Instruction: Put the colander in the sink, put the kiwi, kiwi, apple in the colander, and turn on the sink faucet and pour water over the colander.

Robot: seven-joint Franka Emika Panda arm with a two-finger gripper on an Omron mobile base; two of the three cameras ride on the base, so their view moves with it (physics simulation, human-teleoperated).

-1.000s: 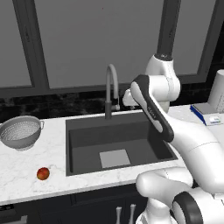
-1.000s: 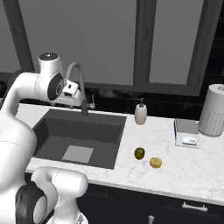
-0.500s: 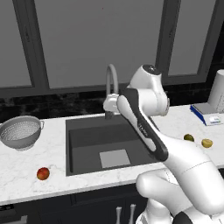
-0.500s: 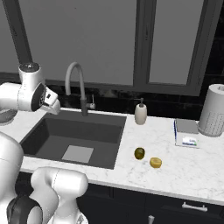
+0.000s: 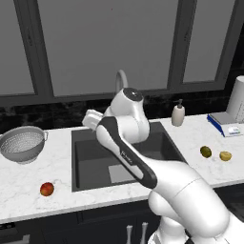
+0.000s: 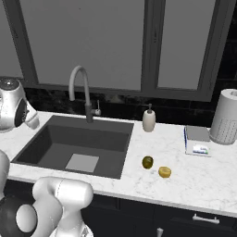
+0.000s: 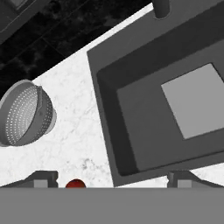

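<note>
The gripper (image 7: 112,177) is seen spread wide, nothing between the fingertips (image 7: 43,177), held high above the left edge of the sink (image 5: 95,157). The arm is bent sharply back from the base, its forearm reaching over the basin, and the wrist is swung out to the left over the sink's left rim; the hand is pointed down at the counter (image 5: 28,181).

No readable writing or brand is made out anywhere; a small blue-and-white box (image 6: 198,141) far to the right of the gripper carries a label too small to read.

Below and to the left of the gripper the colander (image 5: 21,143) is seen upright on the counter, well apart from the sink. The apple (image 5: 46,189) is seen on the counter near the front edge, between colander and sink corner, touching neither; in the hand view it lies just beside one fingertip. The sink is seen with only its lighter square plate at the bottom. The faucet (image 6: 81,90) stands behind the basin. Far to the right, past the sink, the two kiwis (image 6: 147,162) lie near each other, apart. A soap dispenser (image 6: 148,119) stands behind them, and a paper towel roll (image 6: 226,118) at the far right.
</note>
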